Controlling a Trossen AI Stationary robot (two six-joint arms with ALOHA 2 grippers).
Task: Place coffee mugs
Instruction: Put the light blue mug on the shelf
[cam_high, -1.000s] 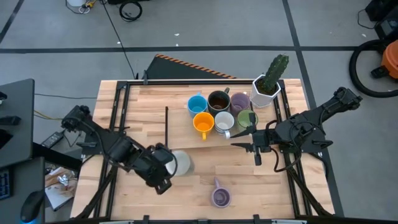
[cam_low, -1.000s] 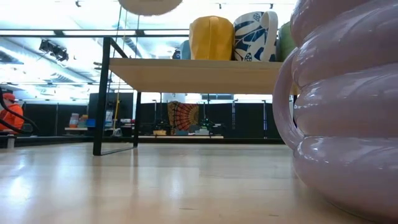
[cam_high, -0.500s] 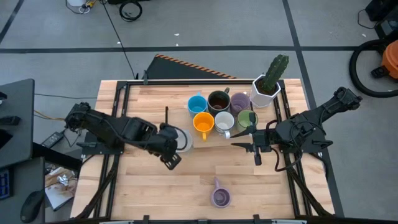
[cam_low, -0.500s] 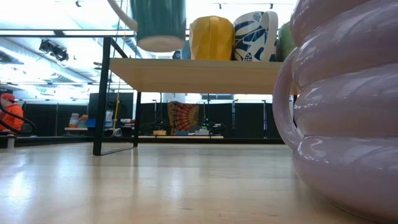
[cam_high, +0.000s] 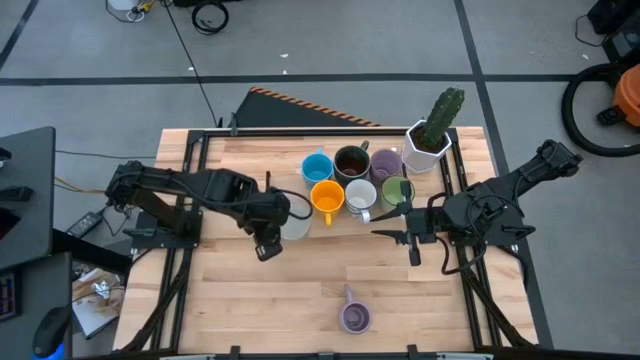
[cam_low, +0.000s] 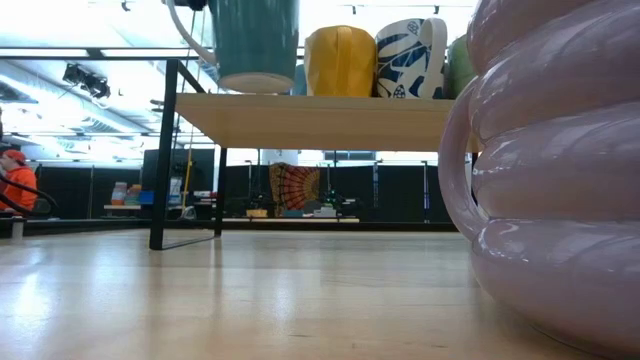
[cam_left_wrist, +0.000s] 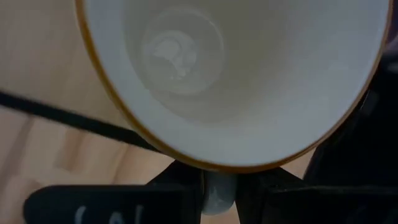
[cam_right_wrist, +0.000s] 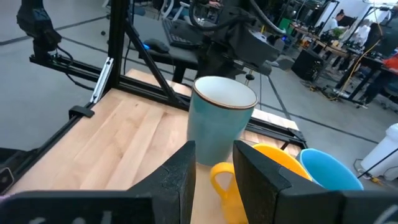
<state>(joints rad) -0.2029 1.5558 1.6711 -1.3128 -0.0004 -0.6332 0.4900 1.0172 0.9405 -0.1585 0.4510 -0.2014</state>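
Fingers (cam_left_wrist: 186, 186) of left arm clamped on pale teal mug (cam_high: 293, 222) beside orange mug (cam_high: 327, 199).

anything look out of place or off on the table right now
One purple mug sits alone near the table's front edge, far from the cluster of mugs on the raised shelf at the back. The left end effector holds a pale teal mug by its handle beside that cluster. Nothing looks spilled or broken.

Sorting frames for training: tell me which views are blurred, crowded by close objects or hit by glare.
Low view: the glossy purple ceramic mug crowds the right side. Left wrist view: the pale teal mug's white interior nearly fills the frame, soft. High view: sharp, evenly lit. Right wrist view: mug sharp, room behind softer.
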